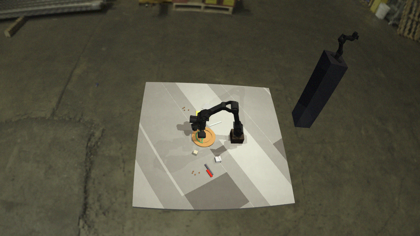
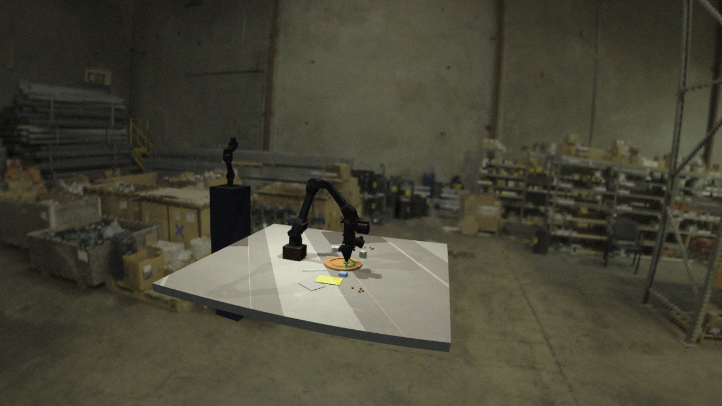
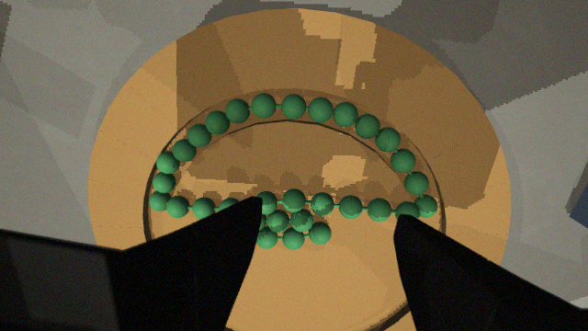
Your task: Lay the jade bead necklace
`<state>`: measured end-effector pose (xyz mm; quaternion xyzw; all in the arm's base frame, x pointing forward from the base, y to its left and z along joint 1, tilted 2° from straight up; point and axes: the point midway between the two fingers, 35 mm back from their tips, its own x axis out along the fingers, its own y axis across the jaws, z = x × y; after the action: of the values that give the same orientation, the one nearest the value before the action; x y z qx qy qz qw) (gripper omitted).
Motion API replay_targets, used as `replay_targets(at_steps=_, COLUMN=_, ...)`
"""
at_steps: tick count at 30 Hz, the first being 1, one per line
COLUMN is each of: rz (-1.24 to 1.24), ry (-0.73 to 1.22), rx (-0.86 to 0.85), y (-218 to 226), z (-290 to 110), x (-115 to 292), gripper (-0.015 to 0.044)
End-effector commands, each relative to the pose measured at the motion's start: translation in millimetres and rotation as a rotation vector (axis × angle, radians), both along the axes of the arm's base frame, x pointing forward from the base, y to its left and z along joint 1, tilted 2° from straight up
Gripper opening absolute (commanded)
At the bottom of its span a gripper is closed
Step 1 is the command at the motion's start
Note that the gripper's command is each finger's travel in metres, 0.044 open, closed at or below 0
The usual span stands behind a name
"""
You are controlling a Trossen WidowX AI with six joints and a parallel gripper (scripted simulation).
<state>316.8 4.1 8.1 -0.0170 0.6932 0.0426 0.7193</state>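
The round tan bead board [image 3: 138, 138] [image 1: 209, 139] [image 2: 333, 263] lies near the middle of the table. The jade bead necklace [image 3: 294, 107] [image 1: 199, 141] [image 2: 347, 263] lies on it. Its far half follows the curved groove. Its near half runs straight across the board's middle, with a small bunch of beads [image 3: 294, 232] below the line. My gripper [image 3: 328, 217] [image 1: 201, 135] [image 2: 346, 259] is low over the board, fingers about half apart. The tips straddle the straight run and the bunch, and the left tip touches a bead. It grips nothing.
A cream cube [image 1: 195, 152], a white cube [image 1: 218, 159], a red tool [image 1: 208, 171] and loose brown beads [image 1: 193, 172] lie in front of the board. A yellow pad [image 2: 328, 279] and a white strip [image 1: 215, 123] lie behind it. The arm base [image 1: 236, 137] stands to the right.
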Motion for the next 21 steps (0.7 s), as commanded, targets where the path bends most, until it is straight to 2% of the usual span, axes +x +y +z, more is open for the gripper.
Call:
replay_targets(at_steps=1, rz=0.729, ry=-0.023, rx=-0.018, y=42.0, z=13.4, x=-12.1, gripper=0.0120)
replay_targets(at_steps=5, rz=1.108, ry=-0.040, rx=-0.028, y=62.2, z=20.1, x=-19.5, gripper=0.0120)
replay_targets(at_steps=21, rz=1.127, ry=-0.041, rx=-0.029, y=63.4, z=15.4, x=-19.6, gripper=0.0120)
